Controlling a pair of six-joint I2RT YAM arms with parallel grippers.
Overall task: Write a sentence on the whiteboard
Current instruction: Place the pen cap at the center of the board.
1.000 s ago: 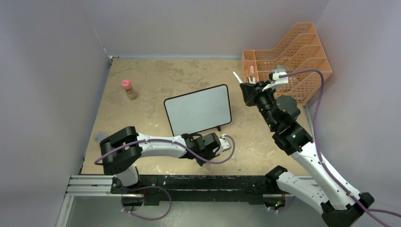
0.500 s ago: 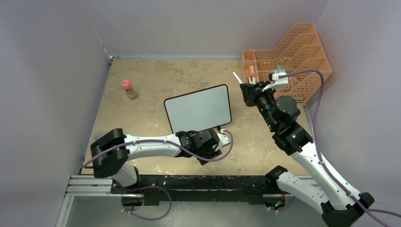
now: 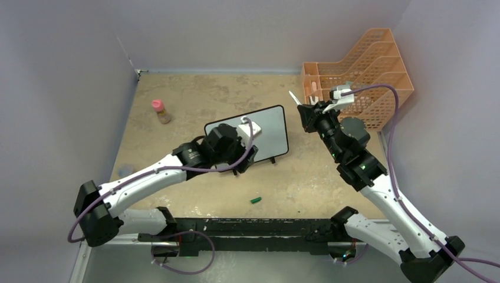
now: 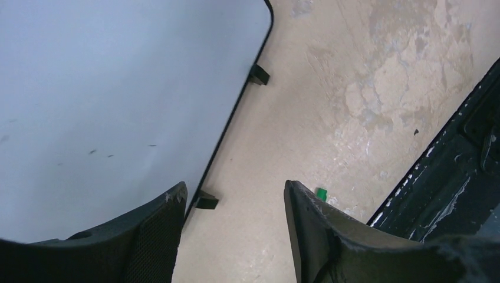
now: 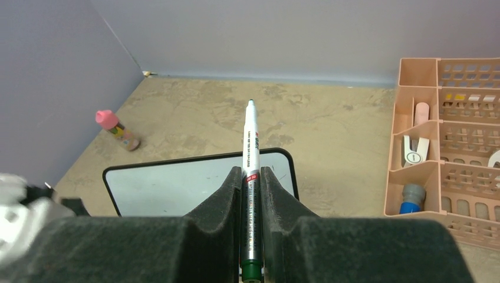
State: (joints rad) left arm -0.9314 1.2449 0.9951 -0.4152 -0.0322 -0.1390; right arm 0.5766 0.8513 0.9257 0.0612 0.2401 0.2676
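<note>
The left gripper [image 4: 236, 197] has opened and now stands empty over the lower edge of the whiteboard [image 3: 268, 128], having swung up from the table in front of it. A small green cap [image 3: 255, 200] now lies in front of the whiteboard, well apart from it. The right gripper [image 5: 252, 177] stays clamped on the marker [image 5: 250, 138], which is held to the right of the whiteboard with its tip bared.

Judgement: uncapping is complete and writing can begin.

The whiteboard rests on its feet at mid-table. It carries only a few faint specks and no legible text. The marker bears a red band with small print that is too small to read.
</note>
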